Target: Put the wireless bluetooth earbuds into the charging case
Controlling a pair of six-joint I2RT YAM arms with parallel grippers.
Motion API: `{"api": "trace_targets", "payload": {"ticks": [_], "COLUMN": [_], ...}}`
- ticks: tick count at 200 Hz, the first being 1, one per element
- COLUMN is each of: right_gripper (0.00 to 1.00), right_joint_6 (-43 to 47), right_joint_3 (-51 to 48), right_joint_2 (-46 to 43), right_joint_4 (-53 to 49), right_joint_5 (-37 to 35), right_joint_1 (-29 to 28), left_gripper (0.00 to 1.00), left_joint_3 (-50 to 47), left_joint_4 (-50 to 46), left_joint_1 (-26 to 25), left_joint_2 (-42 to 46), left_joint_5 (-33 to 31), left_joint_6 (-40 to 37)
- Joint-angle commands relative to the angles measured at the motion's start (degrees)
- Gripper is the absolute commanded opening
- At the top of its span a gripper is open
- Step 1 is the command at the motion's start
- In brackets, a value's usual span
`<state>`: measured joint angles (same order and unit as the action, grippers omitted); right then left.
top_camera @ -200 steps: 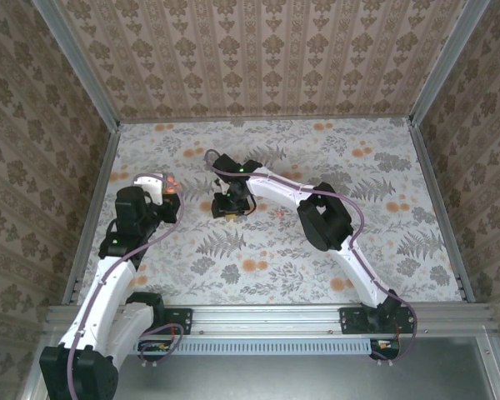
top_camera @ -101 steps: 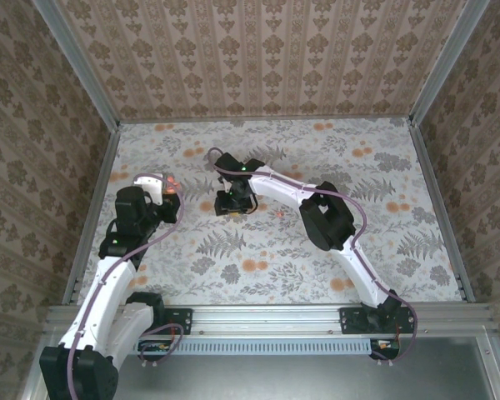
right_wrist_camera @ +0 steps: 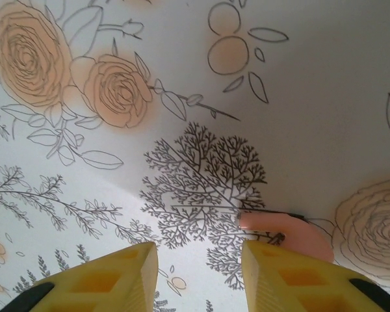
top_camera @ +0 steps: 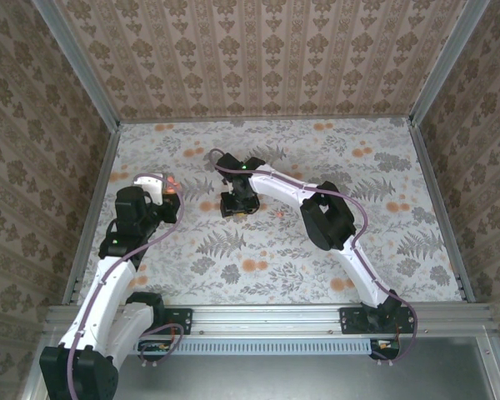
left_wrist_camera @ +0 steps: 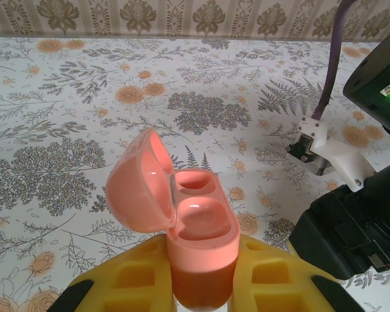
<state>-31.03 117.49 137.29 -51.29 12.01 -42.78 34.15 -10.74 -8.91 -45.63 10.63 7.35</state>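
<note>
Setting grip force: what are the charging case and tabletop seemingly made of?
The charging case looks like smooth glossy coral plastic: soft highlights in its lid and wells. The tabletop seems matte printed paper or vinyl: flat floral pattern, no glare.

Charging case (left_wrist_camera: 198,227) upright between left fingers (left_wrist_camera: 127,283), up off table (left_wrist_camera: 65,97), lid tipped over to its left. Left arm at table's left side; right arm stretched in from right to centre-left. Right fingers (right_wrist_camera: 117,276) just above table. One earbud (right_wrist_camera: 292,234) on table, right at tip of finger on right of wrist view, outside gap. And other earbud (top_camera: 278,214) on table further right, just near side of right arm.
</note>
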Motion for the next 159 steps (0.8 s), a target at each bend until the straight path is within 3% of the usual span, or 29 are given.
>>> {"api": "trace_targets", "payload": {"ticks": [1,50,119,159], "right_gripper": [0.40,0.39,0.39,0.39], "right_joint_6": [1.24,4.34,8.96,6.77], "right_joint_3": [0.11,0.67,-7.33,-8.65], "right_joint_2": [-1.51,-1.91,-7.77,-12.64], "right_joint_4": [-4.28,-9.25,-15.63,-11.14], "right_joint_5": [-2.26,1.32,-1.68,-0.91], "right_joint_1": [0.97,0.60,0.60,1.83], "left_gripper": [0.07,0.07,0.07,0.08], "left_joint_3": [1.04,1.33,1.25,1.33], "left_joint_4": [0.82,0.61,0.64,0.55], "left_joint_1": [0.31,0.33,0.31,0.36], "left_joint_2": [0.64,0.71,0.71,0.71], "left_joint_5": [-0.01,-0.06,0.27,0.29], "left_joint_6": [0.14,0.03,0.29,0.22]}}
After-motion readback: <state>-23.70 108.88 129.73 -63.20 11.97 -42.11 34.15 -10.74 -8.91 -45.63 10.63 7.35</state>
